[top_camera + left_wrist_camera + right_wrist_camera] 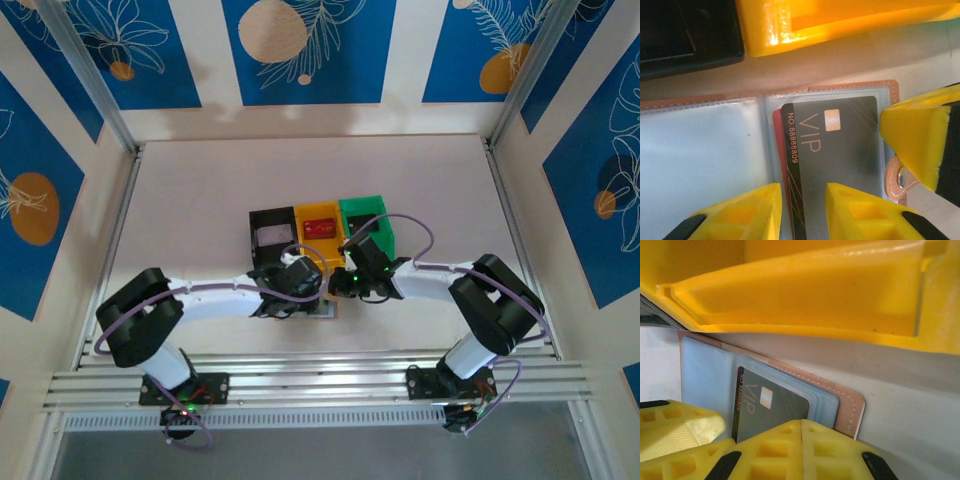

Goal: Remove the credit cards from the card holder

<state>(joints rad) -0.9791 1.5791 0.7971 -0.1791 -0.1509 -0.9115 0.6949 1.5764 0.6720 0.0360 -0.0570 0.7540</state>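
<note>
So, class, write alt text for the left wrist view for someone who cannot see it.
An open tan card holder lies flat, a grey VIP card over a dark red card on its right half. The left gripper, jaws apart, sits over the cards' left edge.

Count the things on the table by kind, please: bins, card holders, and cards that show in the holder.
Bins: 3 (black bin, yellow bin, green bin)
Card holder: 1
Cards showing in the holder: 2 (grey card, red card)
Total: 6
</note>
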